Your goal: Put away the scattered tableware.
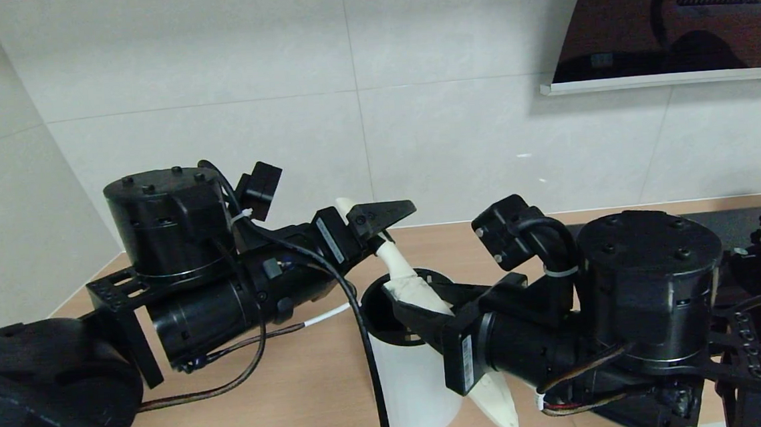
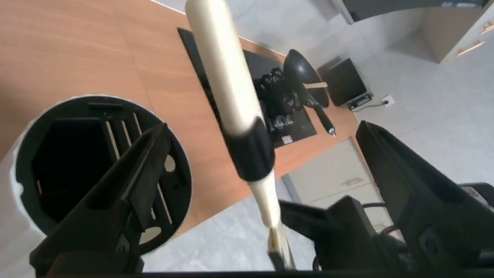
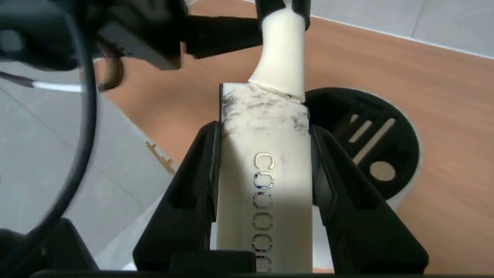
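Pinching white knife (image 1: 403,269) at blade w/ right hand (image 3: 264,135); tip to 5 o'clock, grip end to 11. Spread wide round grip end w/ left hand (image 2: 262,131), not touching, prob. to steady. Held up in air over white holder (image 1: 413,399) w/ black slotted top, on tabletop (image 1: 298,380). Tilted, prob. to line up w/ slot.

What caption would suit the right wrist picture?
Right gripper clamped on a white knife above a black-topped holder on the wooden counter.
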